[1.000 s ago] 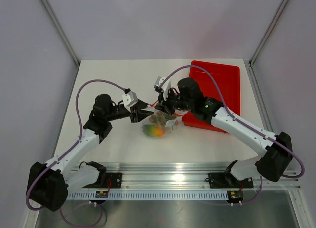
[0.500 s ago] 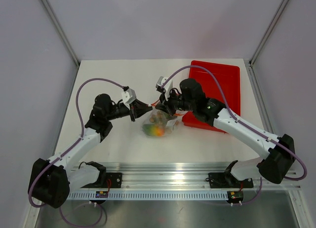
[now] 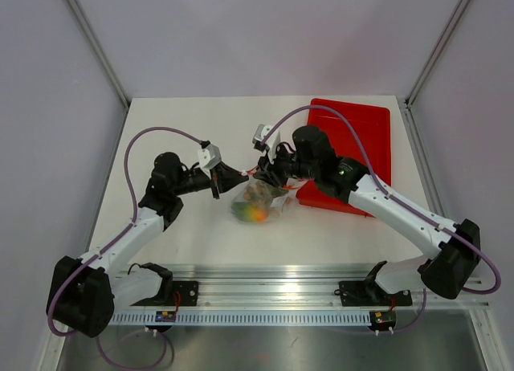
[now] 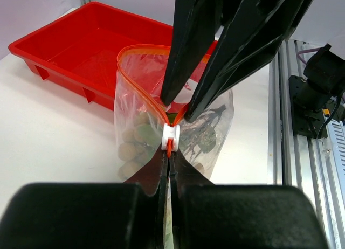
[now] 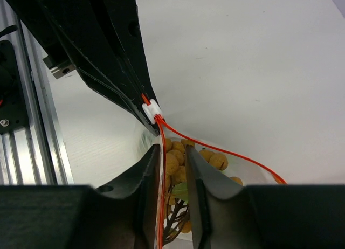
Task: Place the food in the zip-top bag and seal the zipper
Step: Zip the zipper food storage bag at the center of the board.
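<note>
The clear zip-top bag (image 3: 277,204) hangs between my two grippers just above the table. A green-and-orange mango (image 3: 255,214), tan-brown balls (image 5: 178,163) and a green fruit (image 4: 144,135) are inside it. My left gripper (image 4: 169,152) is shut on the bag's edge right behind the zipper's white end piece (image 4: 170,136). My right gripper (image 5: 171,152) is slightly open, and its fingers straddle one side of the orange-red zipper strip (image 5: 215,148) just past the end piece (image 5: 151,110). The mouth gapes beyond that.
The red tray (image 3: 353,138) lies to the right, close behind the bag, and also shows in the left wrist view (image 4: 81,49). The metal rail (image 3: 273,295) runs along the near table edge. White tabletop surrounds the bag.
Both grippers and the bag have hardly moved. The left gripper has shut, and the right one has opened slightly.
</note>
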### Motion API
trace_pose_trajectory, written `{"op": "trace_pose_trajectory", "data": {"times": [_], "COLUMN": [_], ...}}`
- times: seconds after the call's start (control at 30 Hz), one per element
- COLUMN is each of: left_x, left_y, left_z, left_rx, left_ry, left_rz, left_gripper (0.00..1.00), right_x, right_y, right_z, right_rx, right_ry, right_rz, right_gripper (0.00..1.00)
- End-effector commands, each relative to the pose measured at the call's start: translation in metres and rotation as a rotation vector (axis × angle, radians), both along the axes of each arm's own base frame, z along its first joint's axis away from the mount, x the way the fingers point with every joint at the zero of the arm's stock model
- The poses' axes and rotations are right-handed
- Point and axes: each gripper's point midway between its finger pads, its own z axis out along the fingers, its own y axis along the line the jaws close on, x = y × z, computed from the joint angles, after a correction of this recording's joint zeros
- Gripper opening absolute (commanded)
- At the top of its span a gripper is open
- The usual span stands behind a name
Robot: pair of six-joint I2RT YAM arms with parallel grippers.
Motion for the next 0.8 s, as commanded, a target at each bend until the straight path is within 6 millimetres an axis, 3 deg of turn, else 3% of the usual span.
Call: {"op": "trace_pose_trajectory", "data": {"times": [0.0, 0.03, 0.1, 0.17, 0.2, 0.27, 0.5, 0.63, 0.77], "left_x": [-0.004, -0.004, -0.005, -0.005, -0.006, -0.006, -0.005, -0.005, -0.005], "left_y": [0.0, 0.0, 0.0, -0.001, -0.001, -0.002, -0.002, -0.002, -0.003], "left_z": [0.024, 0.025, 0.028, 0.03, 0.031, 0.031, 0.033, 0.031, 0.031], "left_rx": [-0.038, -0.039, -0.041, -0.042, -0.043, -0.043, -0.04, -0.033, -0.031], "left_ry": [-0.09, -0.094, -0.091, -0.09, -0.093, -0.091, -0.099, -0.098, -0.096], "left_rz": [-0.031, -0.033, -0.045, -0.056, -0.063, -0.068, -0.077, -0.085, -0.092], "left_gripper": [0.0, 0.0, 0.0, 0.0, 0.0, 0.0, 0.0, 0.0, 0.0], "right_x": [-0.003, -0.006, -0.009, -0.009, -0.009, -0.009, -0.013, -0.018, -0.018], "right_y": [-0.001, 0.003, 0.004, 0.008, 0.009, 0.013, 0.022, 0.024, 0.028], "right_z": [0.039, 0.048, 0.037, 0.046, 0.035, 0.04, 0.02, 0.018, 0.017], "right_rx": [0.006, 0.013, -0.042, -0.049, -0.083, -0.085, -0.124, -0.116, -0.112], "right_ry": [-0.118, -0.132, -0.111, -0.123, -0.093, -0.092, -0.015, -0.011, -0.015], "right_rz": [0.068, 0.103, 0.154, 0.187, 0.2, 0.225, 0.291, 0.327, 0.34], "right_gripper": [0.34, 0.36, 0.42, 0.43, 0.44, 0.43, 0.44, 0.47, 0.43]}}
